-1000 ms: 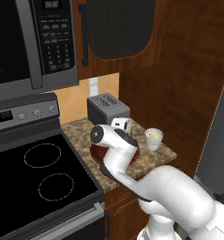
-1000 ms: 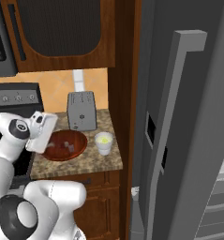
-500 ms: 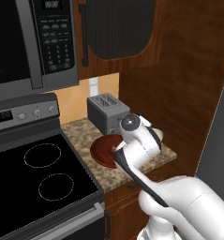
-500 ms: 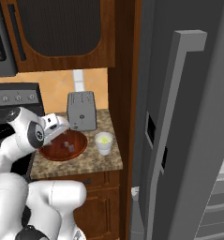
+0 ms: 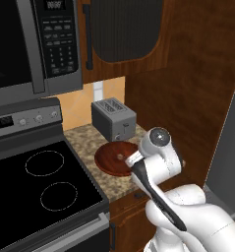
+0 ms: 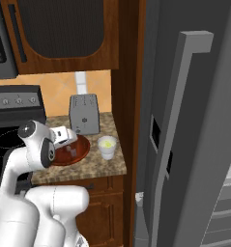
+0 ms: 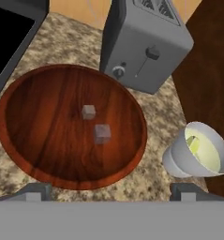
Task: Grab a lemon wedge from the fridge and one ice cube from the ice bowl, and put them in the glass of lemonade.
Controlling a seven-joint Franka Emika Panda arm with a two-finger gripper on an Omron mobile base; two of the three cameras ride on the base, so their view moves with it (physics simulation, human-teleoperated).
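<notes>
Now two ice cubes lie in the ice bowl, close to each other near its middle; the nearer ice cube is the one closest to the jaws, and the other ice cube sits just behind it. In the hand view both are ahead of the gripper, about midway between its two tips, so the coming move is, I think, mostly straight forward and down. A cube has no long axis, so the turn of the hand matters little. The glass of lemonade stands just beside the bowl, on the right of that view, on the bench, with a small yellow-green piece already in it. Behind the bowl stands the toaster. The jaws stand wide apart and hold nothing, touching nothing.
</notes>
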